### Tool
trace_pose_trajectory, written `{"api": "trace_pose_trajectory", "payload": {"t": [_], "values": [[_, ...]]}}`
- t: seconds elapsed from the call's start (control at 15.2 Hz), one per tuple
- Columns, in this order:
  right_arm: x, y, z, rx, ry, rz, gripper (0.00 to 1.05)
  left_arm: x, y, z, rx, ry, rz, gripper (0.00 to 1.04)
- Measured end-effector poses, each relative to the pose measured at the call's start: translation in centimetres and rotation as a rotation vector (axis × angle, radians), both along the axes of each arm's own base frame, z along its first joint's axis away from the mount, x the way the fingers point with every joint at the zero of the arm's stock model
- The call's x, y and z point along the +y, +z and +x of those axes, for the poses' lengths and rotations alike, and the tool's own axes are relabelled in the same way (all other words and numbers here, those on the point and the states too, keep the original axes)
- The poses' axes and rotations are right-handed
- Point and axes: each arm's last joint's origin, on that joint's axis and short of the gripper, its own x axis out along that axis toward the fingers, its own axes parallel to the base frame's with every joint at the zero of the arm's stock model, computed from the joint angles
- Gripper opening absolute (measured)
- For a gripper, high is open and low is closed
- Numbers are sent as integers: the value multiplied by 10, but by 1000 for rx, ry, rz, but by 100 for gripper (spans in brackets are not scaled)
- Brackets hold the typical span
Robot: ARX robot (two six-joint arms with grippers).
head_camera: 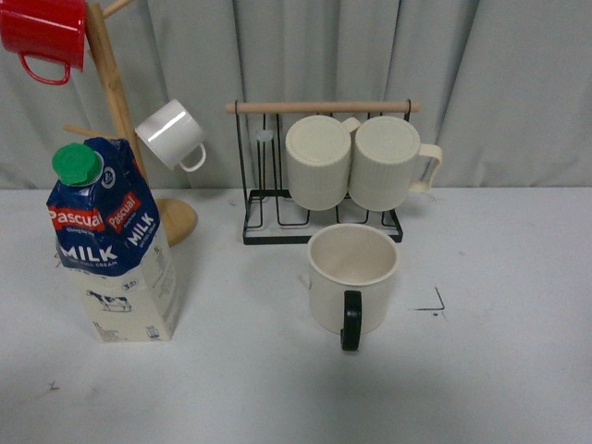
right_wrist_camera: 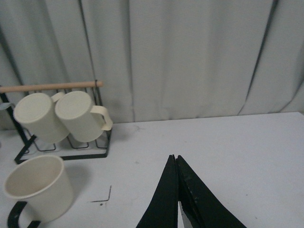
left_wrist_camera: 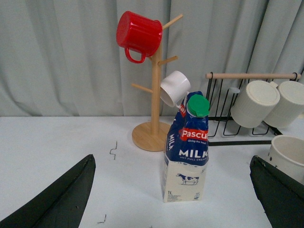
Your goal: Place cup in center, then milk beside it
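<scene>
Cup upright on table, ahead of closed right gripper, offset toward left arm's side. Milk upright, ahead of wide-open left gripper, not touching. Wire rack with ribbed mugs just behind cup; mug tree behind milk.

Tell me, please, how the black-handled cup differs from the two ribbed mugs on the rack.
The cup stands upright on the table, mouth up; the ribbed mugs sit tipped on the wire rack, bases toward the camera. The cup's handle is black; the ribbed mugs' handles are cream. All are cream.
</scene>
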Motion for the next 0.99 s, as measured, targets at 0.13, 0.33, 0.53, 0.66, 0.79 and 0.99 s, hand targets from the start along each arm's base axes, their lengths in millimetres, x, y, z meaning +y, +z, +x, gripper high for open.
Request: {"api": "trace_pose_trajectory", "payload": {"t": [0.13, 0.33, 0.53, 0.66, 0.79, 0.99], "values": [[1, -4, -10, 0, 18, 0, 2, 0, 0, 0, 0, 0, 0, 98], [1, -11, -26, -14, 18, 0, 2, 0, 0, 0, 0, 0, 0, 98], [1, -10, -32, -16, 17, 0, 2, 0, 0, 0, 0, 0, 0, 98], [1, -9, -36, -23, 18, 0, 2, 0, 0, 0, 0, 0, 0, 98], [1, -9, -39, -23, 17, 0, 2, 0, 0, 0, 0, 0, 0, 98], [1, -8, -43, -27, 18, -1, 2, 0, 0, 0, 0, 0, 0, 98]]}}
